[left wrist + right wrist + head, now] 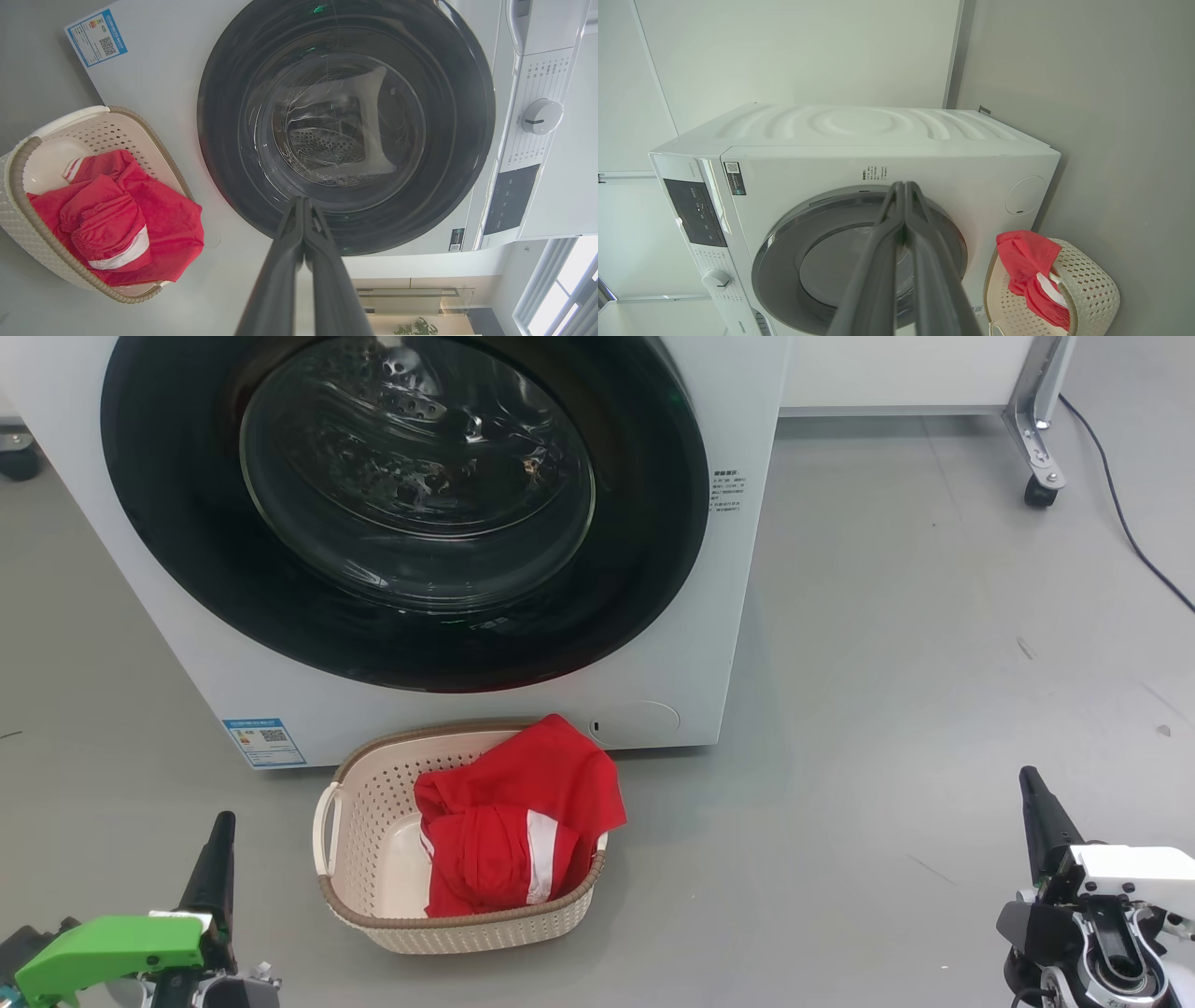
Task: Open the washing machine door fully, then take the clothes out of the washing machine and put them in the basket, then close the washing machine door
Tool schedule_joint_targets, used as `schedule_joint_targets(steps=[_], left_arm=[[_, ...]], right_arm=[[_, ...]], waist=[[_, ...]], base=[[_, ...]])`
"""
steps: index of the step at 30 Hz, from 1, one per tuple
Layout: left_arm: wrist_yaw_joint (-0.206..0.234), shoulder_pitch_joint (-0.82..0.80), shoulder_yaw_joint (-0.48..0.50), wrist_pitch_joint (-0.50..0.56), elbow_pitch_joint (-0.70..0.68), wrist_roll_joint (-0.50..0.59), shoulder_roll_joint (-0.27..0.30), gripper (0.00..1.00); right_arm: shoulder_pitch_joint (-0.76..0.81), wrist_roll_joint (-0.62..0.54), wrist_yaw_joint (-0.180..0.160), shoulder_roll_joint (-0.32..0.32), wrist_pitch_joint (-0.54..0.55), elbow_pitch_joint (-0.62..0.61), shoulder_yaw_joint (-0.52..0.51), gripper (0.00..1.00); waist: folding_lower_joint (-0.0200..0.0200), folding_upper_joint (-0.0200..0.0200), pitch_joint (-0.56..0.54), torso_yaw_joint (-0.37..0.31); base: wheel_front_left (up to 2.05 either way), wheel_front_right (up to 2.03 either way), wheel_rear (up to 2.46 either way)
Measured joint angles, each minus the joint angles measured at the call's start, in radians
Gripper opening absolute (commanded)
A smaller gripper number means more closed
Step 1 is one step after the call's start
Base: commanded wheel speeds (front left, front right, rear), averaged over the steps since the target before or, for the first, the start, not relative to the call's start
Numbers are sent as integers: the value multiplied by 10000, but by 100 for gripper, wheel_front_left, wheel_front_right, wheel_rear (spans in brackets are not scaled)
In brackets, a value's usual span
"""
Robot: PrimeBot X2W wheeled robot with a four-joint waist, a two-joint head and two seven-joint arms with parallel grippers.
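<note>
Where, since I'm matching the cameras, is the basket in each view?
Head: basket at bottom centre, slightly left, below the door.
Left wrist: basket at the left edge, lower half.
Right wrist: basket in the bottom right corner.
Shared landmark: the black round door; the red clothes in the basket also show in all three.

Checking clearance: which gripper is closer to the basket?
The left gripper, with the green part behind it; the right gripper stands much farther from the basket.
</note>
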Motion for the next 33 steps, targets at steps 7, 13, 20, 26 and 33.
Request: schedule_joint_targets(steps=[7,13,20,26,33], left_arm=[[0,0,12,0,-4,0,-4,0],[0,0,15,2,-6,2,-6,0],[0,0,23,4,-10,2,-10,0],[0,0,27,12,-10,4,-12,0],[0,0,33,12,-13,6,-13,0]], right_arm=[[0,0,0,4,2,-2,-8,0],[0,0,0,8,2,-2,-15,0],[0,-2,0,12,27,-4,-27,0],[0,-4,0,15,29,-6,-35,0],[0,-13,0,19,29,-6,-46,0]], waist=[[0,0,0,0],[0,0,0,0],[0,0,1,0],[0,0,1,0],[0,0,1,0]], base=[[0,0,0],[0,0,0],[0,0,0],[0,0,0],[0,0,0]])
